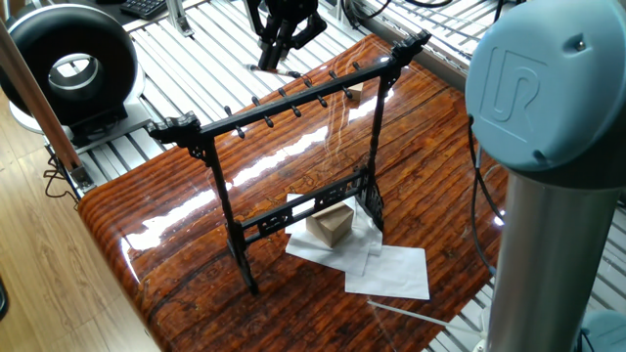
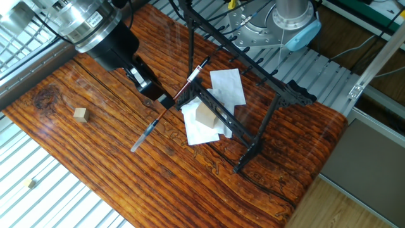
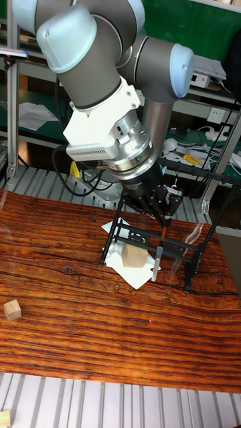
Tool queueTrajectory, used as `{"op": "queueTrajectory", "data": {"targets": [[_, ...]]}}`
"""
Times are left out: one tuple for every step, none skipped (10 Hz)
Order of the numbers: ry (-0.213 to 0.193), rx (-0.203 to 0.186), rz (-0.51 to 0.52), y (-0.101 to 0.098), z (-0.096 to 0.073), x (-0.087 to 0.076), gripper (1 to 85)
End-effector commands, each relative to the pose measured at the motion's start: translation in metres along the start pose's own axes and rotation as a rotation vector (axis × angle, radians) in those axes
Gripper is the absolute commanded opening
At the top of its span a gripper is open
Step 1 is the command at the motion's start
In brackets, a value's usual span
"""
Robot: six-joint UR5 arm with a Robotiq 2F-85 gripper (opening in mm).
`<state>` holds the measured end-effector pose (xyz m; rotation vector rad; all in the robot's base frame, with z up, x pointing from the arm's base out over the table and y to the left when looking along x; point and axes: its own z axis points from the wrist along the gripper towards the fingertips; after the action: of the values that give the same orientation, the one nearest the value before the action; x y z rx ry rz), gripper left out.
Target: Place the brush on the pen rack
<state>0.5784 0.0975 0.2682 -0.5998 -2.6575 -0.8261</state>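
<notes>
Jaws grip the brush, its lower end in front of the pen rack.

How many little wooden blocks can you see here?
3. One block sits on the papers under the rack, one lies alone on the table, one on the slats beside it. Others may be hidden.

In one fixed view our end effector is cut off above by the top edge, and a large grey arm joint in the foreground hides the desk's right side. In the other fixed view the pen rack runs out past the top edge, and we cannot tell where the brush meets the fingers. In the tall fixed view the wrist hides the rack's top bar, but the brush's lower end is plain to see.
</notes>
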Motion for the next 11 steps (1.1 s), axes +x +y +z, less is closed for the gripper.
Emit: {"op": "queueTrajectory", "data": {"targets": [[-0.002, -0.015, -0.001, 0.0049, -0.0019, 0.0015, 1.0], [-0.002, -0.014, 0.001, 0.0049, -0.0016, 0.0014, 1.0], [0.001, -0.022, 0.006, 0.0076, -0.0014, 0.0023, 1.0], [0.000, -0.021, 0.005, 0.0075, -0.0012, 0.0024, 1.0], [-0.001, -0.020, 0.003, 0.0073, -0.0008, 0.0020, 1.0], [0.006, -0.014, 0.002, 0.0056, -0.0006, 0.0038, 1.0], [0.014, -0.006, -0.005, 0.0024, -0.0007, 0.0054, 1.0], [0.028, -0.013, -0.006, 0.0013, -0.0008, 0.0079, 1.0], [0.031, -0.011, -0.004, 0.0006, 0.0008, 0.0085, 1.0], [0.026, -0.011, -0.002, 0.0012, 0.0041, 0.0073, 1.0], [0.015, -0.010, -0.001, 0.0013, 0.0065, 0.0048, 1.0]]}}
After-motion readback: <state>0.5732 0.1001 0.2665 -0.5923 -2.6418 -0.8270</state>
